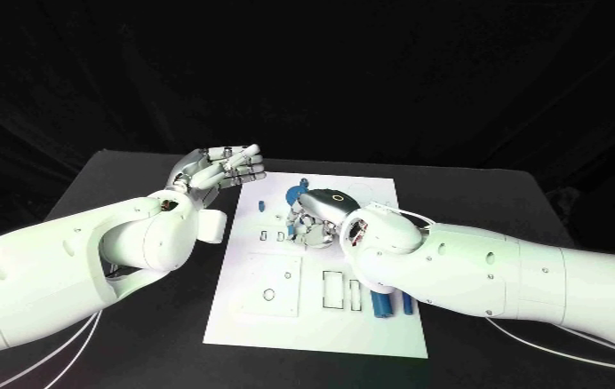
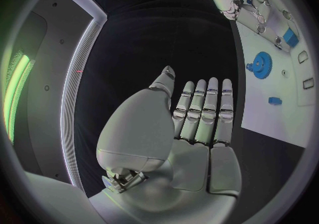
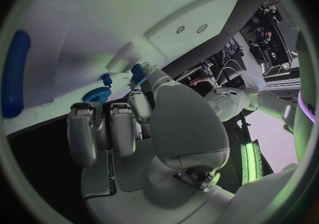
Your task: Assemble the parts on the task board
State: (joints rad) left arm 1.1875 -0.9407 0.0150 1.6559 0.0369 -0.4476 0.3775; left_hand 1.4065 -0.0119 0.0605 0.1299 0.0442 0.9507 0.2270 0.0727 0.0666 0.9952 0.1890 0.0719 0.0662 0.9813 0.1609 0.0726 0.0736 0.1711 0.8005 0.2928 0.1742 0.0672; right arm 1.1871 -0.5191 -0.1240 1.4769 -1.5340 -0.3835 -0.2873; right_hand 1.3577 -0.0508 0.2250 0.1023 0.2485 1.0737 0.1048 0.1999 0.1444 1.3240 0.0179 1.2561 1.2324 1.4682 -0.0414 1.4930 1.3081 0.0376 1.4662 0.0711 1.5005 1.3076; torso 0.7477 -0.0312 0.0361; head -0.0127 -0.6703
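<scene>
1. Head view: white task board point(image 1: 275, 318) lies flat mid-table on the black table point(image 1: 128, 171); cut-out slots on its near half, two blue cylinders point(image 1: 388, 303) lying side by side near the right arm.
2. Blue gear point(image 2: 260, 65) sits on the board in the left wrist view, a small blue block point(image 2: 274, 100) near it, another blue piece point(image 2: 290, 36) further along.
3. Left hand point(image 1: 220, 168) hovers just off the board's left edge, fingers straight and together, palm bare, holds nothing, touches nothing.
4. Right hand point(image 1: 314, 220) is raised over the board's middle, fingers curled; right wrist view shows fingertips point(image 3: 136, 77) around a small blue part point(image 3: 138, 71), beside a blue gear point(image 3: 98, 94). Grip looks like a pinch.
</scene>
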